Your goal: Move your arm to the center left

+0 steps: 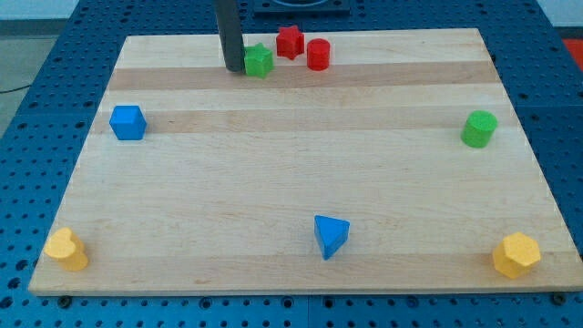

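Note:
My rod comes down from the view's top and my tip (pixel 232 68) rests on the wooden board (pixel 301 182) near its top edge, left of centre. A green star block (pixel 260 61) sits right against the tip's right side. A red star block (pixel 290 42) and a red cylinder (pixel 318 55) stand just right of it. A blue cube (pixel 127 122) lies at the centre left of the board, well below and left of my tip.
A green cylinder (pixel 479 128) stands at the right edge. A blue triangular block (pixel 330 236) lies at bottom centre. A yellow block (pixel 66 249) sits in the bottom left corner and a yellow hexagonal block (pixel 516 255) in the bottom right.

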You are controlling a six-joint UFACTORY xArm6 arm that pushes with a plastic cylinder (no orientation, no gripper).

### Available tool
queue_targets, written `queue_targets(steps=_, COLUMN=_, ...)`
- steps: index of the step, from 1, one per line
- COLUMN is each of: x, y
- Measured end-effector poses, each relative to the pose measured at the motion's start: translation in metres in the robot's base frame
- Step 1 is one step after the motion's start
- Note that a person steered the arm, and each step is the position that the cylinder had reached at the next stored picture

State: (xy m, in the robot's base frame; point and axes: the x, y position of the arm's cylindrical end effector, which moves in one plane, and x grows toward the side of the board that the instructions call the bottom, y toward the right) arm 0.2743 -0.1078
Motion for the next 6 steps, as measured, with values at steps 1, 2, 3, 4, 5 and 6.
queue_targets(steps=1, x=0.002, y=-0.055)
queue_targets(steps=2, x=-0.004, y=-0.118)
queue_targets(steps=3, x=0.047, y=-0.166)
queue_targets(steps=4, x=0.120, y=-0.181)
queue_targets(steps=5, x=0.163, y=-0.184)
queue_targets(steps=6, x=0.150, y=-0.172)
